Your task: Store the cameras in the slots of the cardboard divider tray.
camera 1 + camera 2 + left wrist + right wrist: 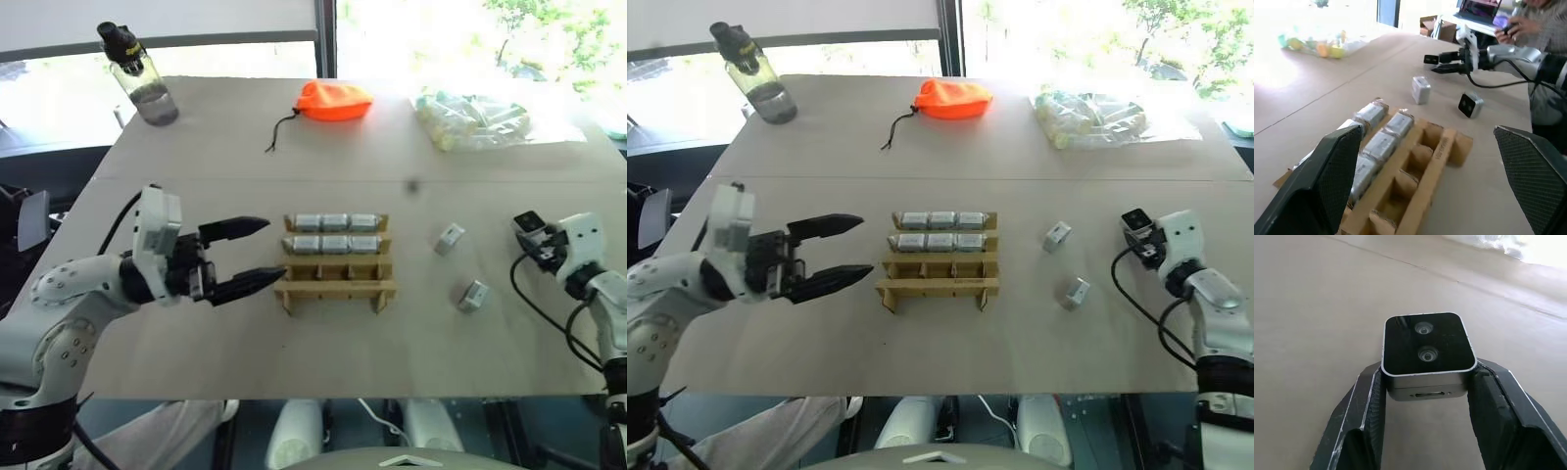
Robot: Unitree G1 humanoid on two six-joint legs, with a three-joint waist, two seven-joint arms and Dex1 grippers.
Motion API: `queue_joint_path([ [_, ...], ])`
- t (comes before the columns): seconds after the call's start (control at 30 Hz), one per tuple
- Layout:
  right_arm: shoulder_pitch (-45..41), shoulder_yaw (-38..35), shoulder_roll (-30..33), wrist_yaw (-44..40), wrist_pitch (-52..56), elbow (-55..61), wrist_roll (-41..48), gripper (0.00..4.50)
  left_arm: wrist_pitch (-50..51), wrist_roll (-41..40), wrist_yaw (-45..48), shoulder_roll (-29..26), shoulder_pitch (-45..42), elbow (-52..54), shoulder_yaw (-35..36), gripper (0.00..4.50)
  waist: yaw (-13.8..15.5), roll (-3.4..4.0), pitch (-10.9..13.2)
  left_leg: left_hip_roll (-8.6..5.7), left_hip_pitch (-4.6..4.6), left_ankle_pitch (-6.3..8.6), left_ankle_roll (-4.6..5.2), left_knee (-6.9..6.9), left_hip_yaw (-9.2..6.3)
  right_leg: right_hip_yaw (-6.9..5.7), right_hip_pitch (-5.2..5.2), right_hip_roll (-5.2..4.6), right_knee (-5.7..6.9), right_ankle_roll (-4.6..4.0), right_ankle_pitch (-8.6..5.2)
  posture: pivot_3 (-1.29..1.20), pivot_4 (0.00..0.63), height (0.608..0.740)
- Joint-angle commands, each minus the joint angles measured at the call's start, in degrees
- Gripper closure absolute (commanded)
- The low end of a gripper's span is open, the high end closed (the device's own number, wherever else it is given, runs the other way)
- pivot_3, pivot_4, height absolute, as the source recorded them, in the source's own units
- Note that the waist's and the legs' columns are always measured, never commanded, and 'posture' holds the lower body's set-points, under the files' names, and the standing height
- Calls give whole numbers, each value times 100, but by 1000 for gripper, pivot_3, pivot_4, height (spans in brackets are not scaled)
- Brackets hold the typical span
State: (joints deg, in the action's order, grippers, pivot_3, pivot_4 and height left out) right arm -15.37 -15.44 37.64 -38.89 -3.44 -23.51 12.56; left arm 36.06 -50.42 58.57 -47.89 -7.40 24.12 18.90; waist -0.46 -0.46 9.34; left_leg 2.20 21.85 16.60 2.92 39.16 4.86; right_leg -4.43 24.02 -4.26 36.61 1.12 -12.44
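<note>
The cardboard divider tray (336, 286) lies mid-table, its two far rows filled with several silver-grey cameras (335, 243) and its near rows empty. Two loose cameras (450, 238) (473, 295) sit to the tray's right. My right gripper (1426, 371), at the table's right edge (534, 233), is shut on another camera (1426, 347), whose black face with two lenses is turned up, held just above the table. My left gripper (257, 253) is open just left of the tray, pointing at it, with nothing between its fingers (1327, 176).
At the table's far side are an orange pouch (333, 100), a clear bag of small round coloured things and a water bottle (142, 80). A person's hands (1520, 22) show beyond the table's right edge. Bare tabletop lies in front of the tray.
</note>
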Motion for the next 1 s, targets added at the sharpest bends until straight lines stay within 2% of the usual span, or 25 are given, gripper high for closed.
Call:
queue_joint_path([
  [0.03,-281,191,362,-1031,-604,874,285,2677,209,-162,-190,93,-741,-283,-274,0,-23,0,0,3,-2,0,0,0,-1,-1,0,4,2,0,0,0,150,726],
  [0.1,-468,566,573,-1588,-1154,1126,88,2677,232,30,-286,277,-1303,-678,-606,0,-34,2,1,5,-10,-1,-1,0,5,4,-2,10,8,1,0,0,150,726],
  [0.17,-801,918,632,-1821,-1666,1245,-168,2677,107,610,-545,493,-1901,-1192,-1084,0,-44,-2,1,5,-17,-1,-1,0,10,1,-3,16,11,12,-7,0,150,726],
  [0.27,-1351,1358,575,-1742,-2392,1245,-758,2677,-14,914,-270,754,-2505,-1659,-1557,0,-28,-7,3,5,-19,-2,-2,1,9,-8,-7,17,11,7,-3,0,150,726],
  [0.33,-1648,1706,534,-1750,-3137,1243,-1162,2677,346,895,20,847,-2871,-2009,-1875,0,-17,-13,7,5,-5,-2,-3,2,11,-14,4,13,8,0,1,0,150,726],
  [0.4,-1927,2019,392,-1691,-3586,1194,-1443,2677,262,1276,72,982,-3182,-2514,-2209,0,-3,-16,9,3,14,-1,-3,3,13,-18,20,10,5,1,1,0,150,726],
  [0.5,-2252,2440,192,-1628,-4102,1067,-1781,2677,186,1413,155,1306,-3508,-2963,-2314,0,5,-18,10,0,21,-1,-4,4,12,-27,24,8,1,2,1,0,150,726],
  [0.6,-2586,2773,21,-1584,-4523,888,-1984,2677,184,1445,321,1463,-3622,-2945,-2352,0,2,-25,17,1,25,-2,-4,7,12,-32,24,6,1,2,1,0,150,726],
  [0.77,-2900,3100,-116,-1539,-4691,750,-2206,2677,310,1440,708,1411,-3569,-2677,-2429,0,-9,-25,18,1,16,-3,-6,13,11,-29,22,4,13,2,1,0,150,726],
  [1.0,-3167,3293,-272,-1331,-4939,510,-2449,2677,521,1417,991,1345,-3477,-2394,-2470,0,-14,-25,18,3,15,-4,-8,16,10,-27,22,4,17,1,1,0,150,726],
])
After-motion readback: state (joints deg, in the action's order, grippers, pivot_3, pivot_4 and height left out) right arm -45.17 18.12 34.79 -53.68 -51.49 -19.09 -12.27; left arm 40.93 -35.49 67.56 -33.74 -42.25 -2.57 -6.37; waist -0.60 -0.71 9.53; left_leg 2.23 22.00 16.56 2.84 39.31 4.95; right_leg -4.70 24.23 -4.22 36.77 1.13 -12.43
